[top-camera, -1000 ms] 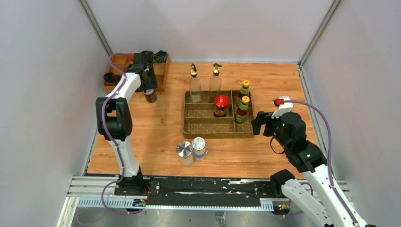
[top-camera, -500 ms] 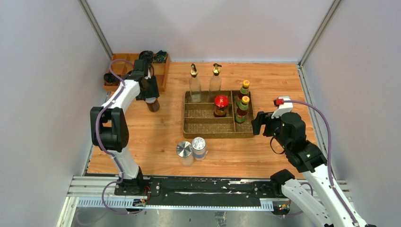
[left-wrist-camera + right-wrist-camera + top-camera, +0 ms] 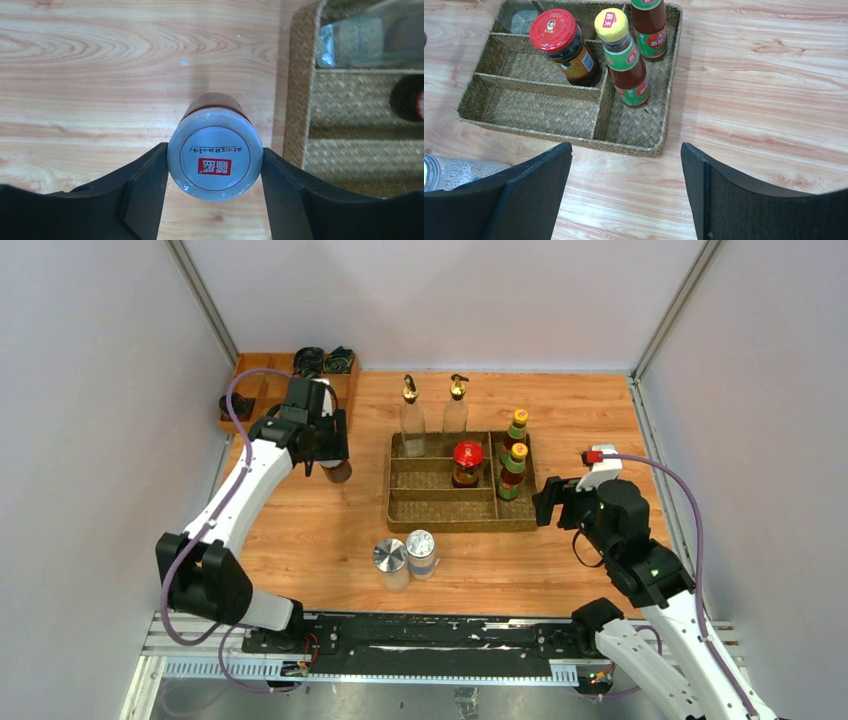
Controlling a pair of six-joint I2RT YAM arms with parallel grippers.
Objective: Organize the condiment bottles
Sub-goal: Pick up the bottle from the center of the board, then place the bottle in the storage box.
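My left gripper (image 3: 333, 462) is shut on the white-lidded jar (image 3: 215, 156) and holds it above the table, left of the woven tray (image 3: 440, 521). The tray's left rim (image 3: 295, 95) shows in the left wrist view. In the tray stand the red-lidded jar (image 3: 466, 462) and two yellow-capped sauce bottles (image 3: 513, 470), (image 3: 517, 427). Two gold-spouted clear bottles (image 3: 411, 412), (image 3: 456, 405) stand at the tray's far edge. Two silver-lidded shakers (image 3: 389, 560), (image 3: 421, 551) stand in front of the tray. My right gripper (image 3: 548, 502) is open and empty, right of the tray (image 3: 574, 140).
A wooden box (image 3: 262, 368) sits at the back left with dark rolled cloth bundles (image 3: 338, 359) in and beside it. Grey walls close in the table on three sides.
My left arm has carried the white-lidded jar from beside the wooden box rightward and nearer, toward the woven tray. The right arm has not moved.
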